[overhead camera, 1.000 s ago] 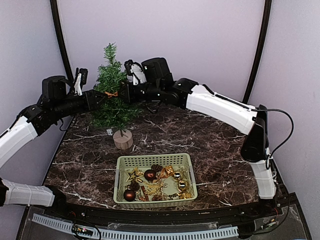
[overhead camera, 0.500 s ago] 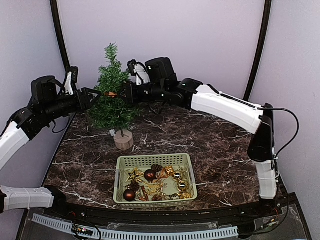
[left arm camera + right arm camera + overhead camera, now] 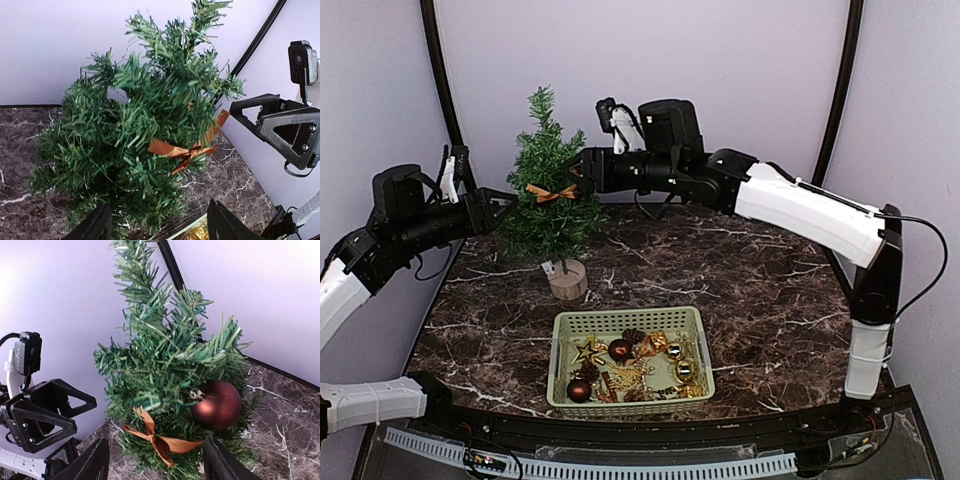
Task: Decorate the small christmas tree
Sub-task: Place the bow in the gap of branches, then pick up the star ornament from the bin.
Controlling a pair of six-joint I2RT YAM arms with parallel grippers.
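My left gripper (image 3: pixel 503 203) and right gripper (image 3: pixel 580 171) both stand with jaws apart, empty. The small christmas tree (image 3: pixel 548 200) looks light, springy and tippy; I'd grip its thin trunk (image 3: pixel 560 262).

One small christmas tree (image 3: pixel 545 225), one orange bow (image 3: pixel 552 192), one maroon bauble (image 3: pixel 216 404), one basket (image 3: pixel 625 317) holding perhaps ten jumbled ornaments (image 3: pixel 620 350).

Back and side walls: plain pale lilac panels (image 3: pixel 720 60), unmarked, evenly and softly lit. Two thin black curved struts rise against them, one at the left (image 3: pixel 437 70) and one at the right (image 3: pixel 837 90). Bench: dark brown marble-patterned top with white veining (image 3: pixel 760 300), black front edge. A white perforated strip (image 3: pixel 620 468) runs along the near side.
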